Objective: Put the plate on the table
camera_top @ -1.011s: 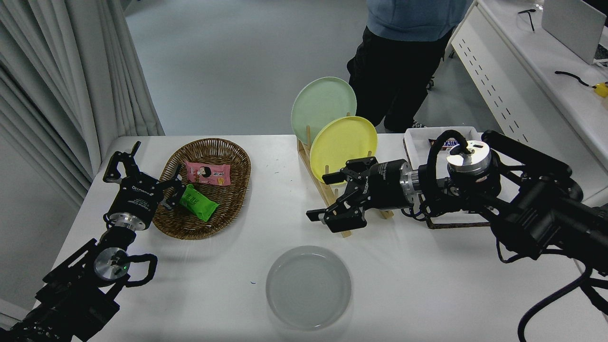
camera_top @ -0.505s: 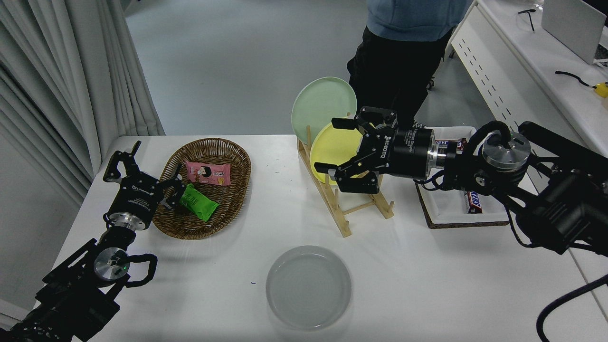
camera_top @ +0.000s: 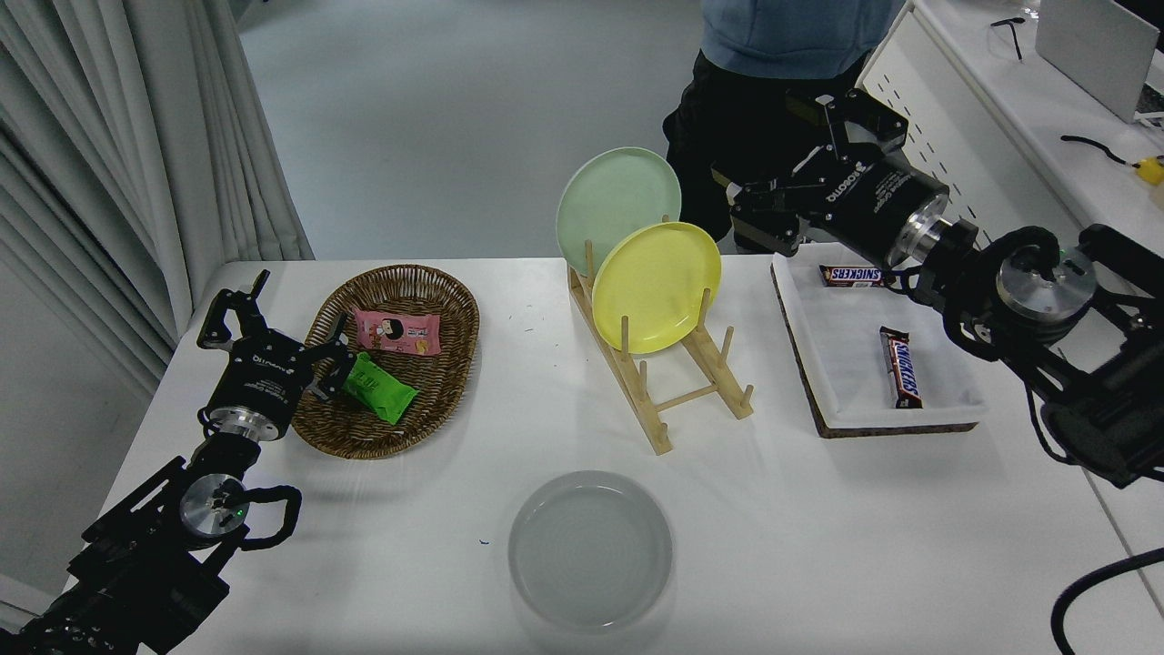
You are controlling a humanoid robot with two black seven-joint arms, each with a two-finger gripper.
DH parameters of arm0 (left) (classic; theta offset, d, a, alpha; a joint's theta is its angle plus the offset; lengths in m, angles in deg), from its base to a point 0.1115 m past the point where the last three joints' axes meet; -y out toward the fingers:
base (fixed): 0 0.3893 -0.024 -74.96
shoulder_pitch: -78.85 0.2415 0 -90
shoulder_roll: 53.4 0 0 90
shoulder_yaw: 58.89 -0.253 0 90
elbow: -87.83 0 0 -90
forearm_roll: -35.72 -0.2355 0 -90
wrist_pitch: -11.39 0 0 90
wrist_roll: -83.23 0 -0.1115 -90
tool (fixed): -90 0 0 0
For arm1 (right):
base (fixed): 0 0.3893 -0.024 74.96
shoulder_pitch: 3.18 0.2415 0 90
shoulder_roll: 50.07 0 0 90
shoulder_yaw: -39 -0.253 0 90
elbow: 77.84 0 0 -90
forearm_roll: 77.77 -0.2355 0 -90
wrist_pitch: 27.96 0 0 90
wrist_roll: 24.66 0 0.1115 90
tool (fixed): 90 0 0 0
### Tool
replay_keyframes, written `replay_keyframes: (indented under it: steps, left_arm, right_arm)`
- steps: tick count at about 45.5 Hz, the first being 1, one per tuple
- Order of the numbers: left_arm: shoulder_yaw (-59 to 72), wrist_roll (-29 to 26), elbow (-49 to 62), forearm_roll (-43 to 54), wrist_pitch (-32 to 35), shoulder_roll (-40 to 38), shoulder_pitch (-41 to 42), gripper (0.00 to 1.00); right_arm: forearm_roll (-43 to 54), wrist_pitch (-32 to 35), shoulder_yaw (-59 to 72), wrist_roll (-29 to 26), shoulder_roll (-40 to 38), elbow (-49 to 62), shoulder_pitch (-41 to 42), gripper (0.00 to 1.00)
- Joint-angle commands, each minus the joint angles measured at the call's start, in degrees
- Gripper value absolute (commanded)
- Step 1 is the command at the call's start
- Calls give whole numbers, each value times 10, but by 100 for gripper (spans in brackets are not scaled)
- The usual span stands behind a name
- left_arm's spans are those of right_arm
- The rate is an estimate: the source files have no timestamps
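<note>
The light grey plate (camera_top: pixel 590 551) lies flat on the white table (camera_top: pixel 818 546) near its front edge, with nothing touching it. My right gripper (camera_top: pixel 773 186) is open and empty, raised above the table's far right, beyond the dish rack and far from the plate. My left gripper (camera_top: pixel 264 323) is parked at the lower left beside the basket, open and empty.
A wooden dish rack (camera_top: pixel 668 382) holds a yellow plate (camera_top: pixel 657 287) and a pale green plate (camera_top: pixel 618 205). A wicker basket (camera_top: pixel 396 359) holds snack packs. A white tray (camera_top: pixel 873 346) holds two chocolate bars. A person (camera_top: pixel 782 91) stands at the far side.
My right gripper has risen and drawn back to the upper right, from low in front of the rack to above the tray's far end. The grey plate has not moved.
</note>
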Motion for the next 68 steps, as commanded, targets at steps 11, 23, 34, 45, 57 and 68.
replay_keyframes:
  steps: [11, 23, 34, 45, 57, 68]
  left_arm:
    - [0, 0, 1, 0, 0, 0, 0, 100]
    - [0, 0, 0, 0, 0, 0, 0, 100]
    - [0, 0, 1, 0, 0, 0, 0, 100]
    - [0, 0, 1, 0, 0, 0, 0, 100]
    - [0, 0, 1, 0, 0, 0, 0, 100]
    - [0, 0, 1, 0, 0, 0, 0, 100]
  right_arm:
    - [180, 3, -143, 78, 56, 76, -110, 100]
    - [264, 35, -199, 77, 97, 133, -160, 100]
    - [389, 72, -280, 78, 141, 152, -206, 100]
    - [428, 82, -308, 79, 168, 202, -225, 100]
    - [428, 123, -322, 121, 184, 240, -228, 100]
    - [428, 151, -320, 126, 203, 279, -228, 100]
